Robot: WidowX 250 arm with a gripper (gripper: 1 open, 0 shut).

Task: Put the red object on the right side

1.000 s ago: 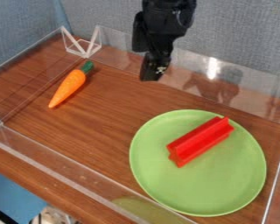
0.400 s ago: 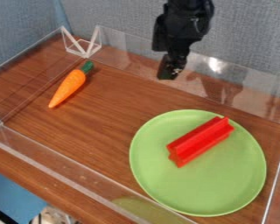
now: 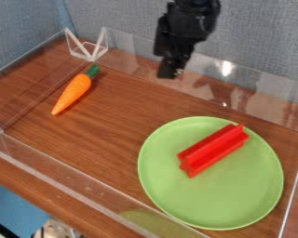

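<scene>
Shifted slightly left since before: gripper (image 3: 171, 69), fingers' state impossible to tell, above the desk (image 3: 101, 116). Bright red rectangular block (image 3: 214, 150) lying diagonally on green plate (image 3: 164, 167).

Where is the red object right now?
In the camera view, the red object lies diagonally on the green plate at the lower right of the table, well apart from the carrot at upper left.

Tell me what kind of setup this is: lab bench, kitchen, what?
Looks like a tabletop robot test cell, not a kitchen. A wooden table is fenced by clear plastic walls, and the props are toys: a carrot and a red block on a green plate, with the gripper above.
</scene>
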